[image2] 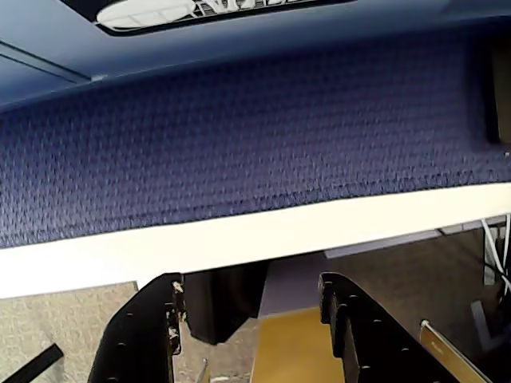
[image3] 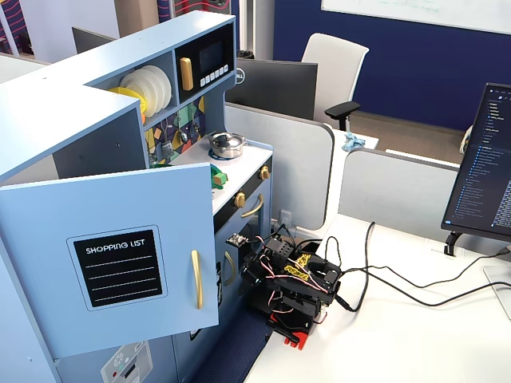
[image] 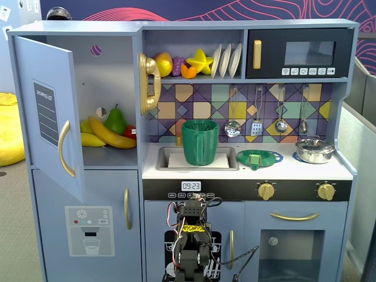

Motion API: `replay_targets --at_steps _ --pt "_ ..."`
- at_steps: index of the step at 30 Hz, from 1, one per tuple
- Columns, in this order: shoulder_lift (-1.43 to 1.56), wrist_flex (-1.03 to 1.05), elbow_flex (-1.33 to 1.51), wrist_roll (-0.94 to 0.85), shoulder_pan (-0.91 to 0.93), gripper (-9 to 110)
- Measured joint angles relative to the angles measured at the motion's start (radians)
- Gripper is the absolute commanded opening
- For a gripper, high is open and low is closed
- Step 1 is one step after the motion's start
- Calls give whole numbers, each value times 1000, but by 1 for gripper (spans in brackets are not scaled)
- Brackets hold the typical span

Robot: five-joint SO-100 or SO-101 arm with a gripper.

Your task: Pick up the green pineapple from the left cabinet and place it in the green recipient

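The left cabinet point(image: 111, 76) stands open, its blue door point(image: 50, 114) swung out to the left in a fixed view; the door also shows in a fixed view point(image3: 112, 263). Inside lie a banana point(image: 108, 135) and a smooth green pear point(image: 116, 120). I see no green pineapple; it is hidden or out of view. The green recipient point(image: 200, 142) stands upright in the sink. My arm point(image: 191, 238) is folded low in front of the kitchen, far below the cabinet shelf. In the wrist view my gripper point(image2: 251, 281) is open and empty, facing a blue office partition.
A flat green lid point(image: 259, 157) and a steel pot point(image: 314, 150) sit on the counter right of the sink. Toy fruit and plates fill the top shelf point(image: 194, 61). The black microwave point(image: 299, 54) is at the top right. Cables point(image3: 383, 283) trail over the white table.
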Motion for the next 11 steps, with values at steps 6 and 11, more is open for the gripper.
replay_targets --at_steps 6,11 --pt "6 35 -6 11 -9 13" --pt "6 37 -6 11 -9 13"
